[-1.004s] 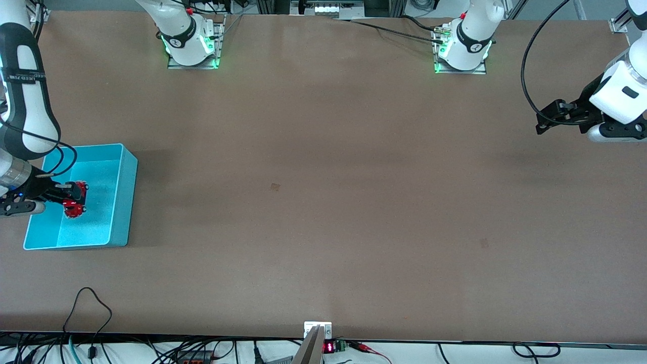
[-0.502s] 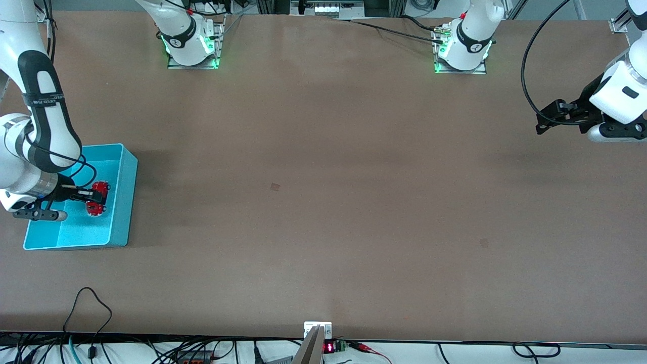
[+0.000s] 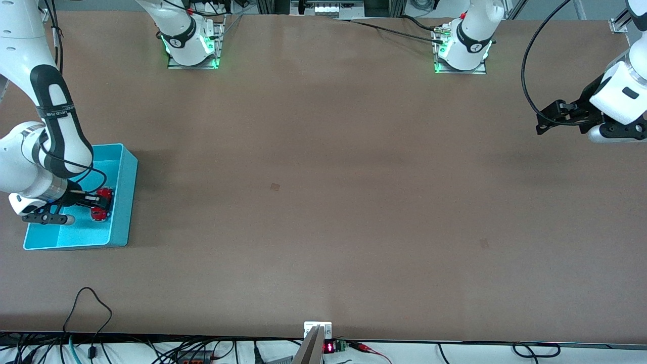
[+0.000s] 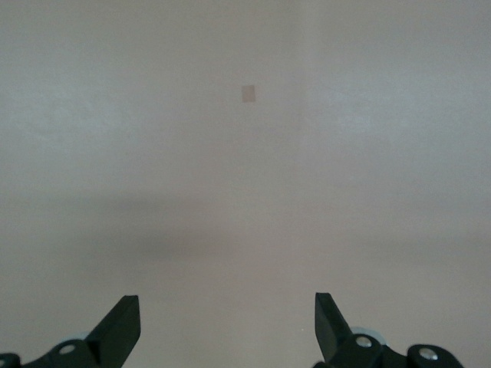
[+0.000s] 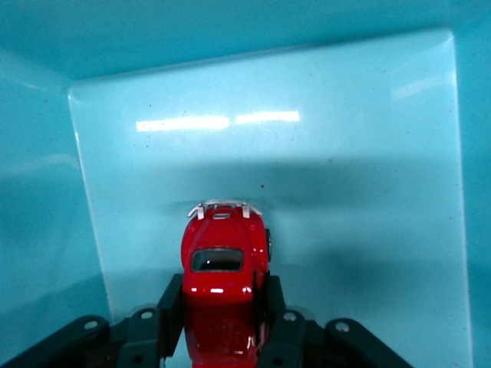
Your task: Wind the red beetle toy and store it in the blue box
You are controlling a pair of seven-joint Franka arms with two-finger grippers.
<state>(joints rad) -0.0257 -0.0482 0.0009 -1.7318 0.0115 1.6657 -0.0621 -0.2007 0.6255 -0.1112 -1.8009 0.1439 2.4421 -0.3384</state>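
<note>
Right gripper (image 3: 99, 205) is inside the blue box (image 3: 126, 174) at the right arm's end of the table, clamped on the toy car (image 3: 103, 203). The wrist view shows both pads pinching the rear half of the car (image 5: 224, 276) from its two sides, with the front half sticking out past the fingertips. Cannot tell from either view whether the wheels are touching the floor of the box (image 5: 368, 192) or are just above it.

Step in hand, as I read it: storing. The car is already within the walls, low over the speckled floor, in the part of the box toward the table's middle. Nothing here confirms whether the winding got done.

Next move likely calls for: settle the last bit down if not seated, part the pads enough to clear the body, lift straight up so the fingers don't drag the car along or catch the wall.

Orientation: long axis in line with the fingers, silver bumper leading, nose aimed at the box wall nearest the front camera, with a gap before it. Car sits level, not rolled.

Left gripper (image 3: 548, 119) waits over bare table (image 3: 323, 202) at the left arm's end, fingers (image 4: 123, 326) spread wide, holding nothing.
</note>
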